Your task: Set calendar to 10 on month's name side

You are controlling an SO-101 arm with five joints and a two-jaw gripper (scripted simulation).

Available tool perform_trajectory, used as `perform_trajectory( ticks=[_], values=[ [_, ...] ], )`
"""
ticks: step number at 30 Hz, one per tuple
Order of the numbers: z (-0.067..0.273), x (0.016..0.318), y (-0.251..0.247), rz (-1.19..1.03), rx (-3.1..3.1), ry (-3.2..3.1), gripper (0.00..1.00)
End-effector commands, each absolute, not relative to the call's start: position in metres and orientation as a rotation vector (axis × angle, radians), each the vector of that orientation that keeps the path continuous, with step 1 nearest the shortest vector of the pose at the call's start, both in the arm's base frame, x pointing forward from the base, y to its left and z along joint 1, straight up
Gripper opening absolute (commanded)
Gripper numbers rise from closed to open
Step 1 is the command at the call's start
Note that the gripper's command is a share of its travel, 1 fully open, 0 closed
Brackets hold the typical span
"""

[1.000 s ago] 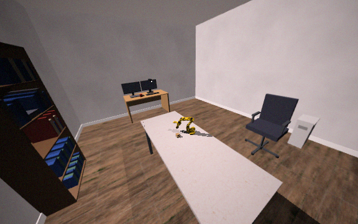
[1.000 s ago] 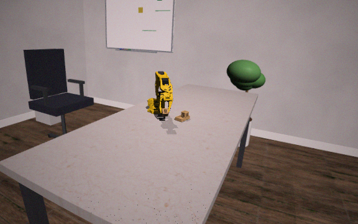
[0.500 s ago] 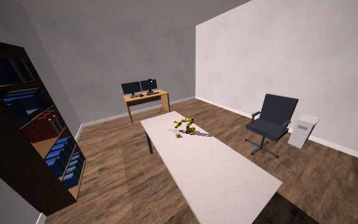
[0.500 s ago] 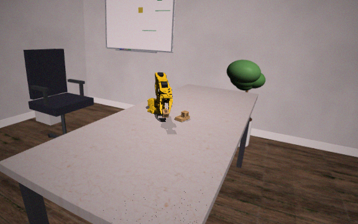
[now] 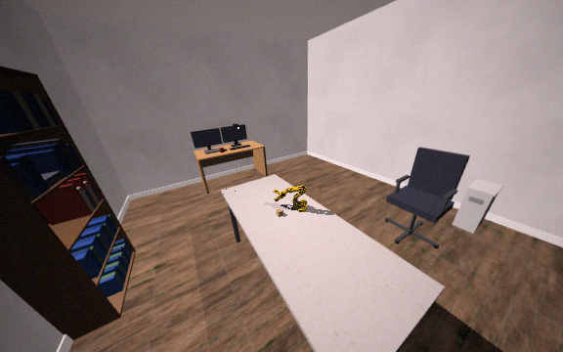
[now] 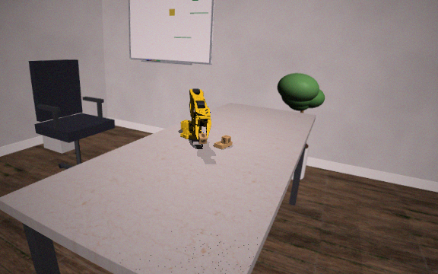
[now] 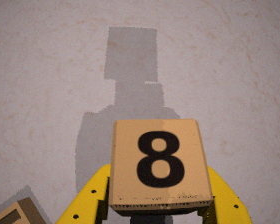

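My gripper (image 7: 161, 192) (image 6: 203, 137) is shut on a wooden cube (image 7: 126, 160) and holds it above the table, beside the tray. A black 8 faces the wrist camera, upright in that view. Another face with a dark mark shows in the exterior view, too small to read surely. The wooden tray (image 6: 218, 146) (image 7: 33, 211) stands on the table, right of the gripper in the exterior view; only its corner shows at the wrist view's lower left. The other cube (image 6: 226, 139) sits in the tray, towards its right part in the exterior view, with a dark digit that looks like a 5.
The long pale table (image 5: 340, 264) (image 6: 158, 190) carries the arm and the tray. The arm's shadow falls on the table ahead of the held cube. An office chair (image 5: 428, 186) (image 6: 71, 118), a bookshelf (image 5: 27, 244) and a desk with monitors (image 5: 233, 152) stand away from the table.
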State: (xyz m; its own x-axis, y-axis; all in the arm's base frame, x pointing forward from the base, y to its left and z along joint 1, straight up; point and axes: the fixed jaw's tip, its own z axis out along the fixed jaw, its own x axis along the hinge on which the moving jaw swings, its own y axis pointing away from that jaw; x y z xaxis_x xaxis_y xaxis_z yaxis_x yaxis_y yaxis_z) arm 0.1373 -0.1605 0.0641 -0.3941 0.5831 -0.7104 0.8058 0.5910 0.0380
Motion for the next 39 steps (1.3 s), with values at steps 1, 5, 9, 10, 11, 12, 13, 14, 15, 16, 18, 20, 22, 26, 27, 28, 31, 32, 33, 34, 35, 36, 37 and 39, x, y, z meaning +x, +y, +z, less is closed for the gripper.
perform_trajectory(
  ticks=[1,5,9,10,11,12,13,14,15,16,18,20,22,26,27,28,31,32,33,34,35,36,37,39],
  values=[
    [0.071,0.139,-0.166,-0.440,1.068,2.078,0.00],
    [0.070,0.142,-0.169,-0.454,1.053,2.051,0.00],
    [0.069,0.144,-0.172,-0.468,1.036,2.022,0.00],
    [0.069,0.144,-0.172,-0.468,1.036,2.022,0.00],
    [0.068,0.145,-0.173,-0.474,1.030,2.010,0.00],
    [0.068,0.146,-0.174,-0.480,1.023,1.998,0.00],
    [0.068,0.147,-0.176,-0.486,1.016,1.986,0.00],
    [0.067,0.148,-0.177,-0.493,1.009,1.972,0.00],
    [0.067,0.148,-0.178,-0.499,1.001,1.959,0.00],
    [0.067,0.149,-0.179,-0.506,0.993,1.945,0.00],
    [0.067,0.150,-0.180,-0.519,0.978,1.917,0.00],
    [0.067,0.151,-0.182,-0.532,0.962,1.889,0.00],
    [0.067,0.152,-0.183,-0.544,0.947,1.862,0.00],
    [0.067,0.152,-0.184,-0.560,0.927,1.825,0.00],
    [0.067,0.152,-0.184,-0.560,0.927,1.825,0.00],
    [0.068,0.152,-0.184,-0.565,0.921,1.814,0.00],
    [0.068,0.152,-0.184,-0.577,0.906,1.787,0.00],
    [0.069,0.152,-0.184,-0.580,0.902,1.780,0.00],
    [0.069,0.152,-0.184,-0.583,0.899,1.773,0.00],
    [0.069,0.152,-0.184,-0.585,0.896,1.768,0.00],
    [0.069,0.152,-0.184,-0.587,0.893,1.764,0.00],
    [0.069,0.152,-0.184,-0.588,0.891,1.760,0.00],
    [0.069,0.152,-0.184,-0.590,0.890,1.757,0.00],
    [0.070,0.152,-0.184,-0.591,0.888,1.754,0.00]
  ],
)
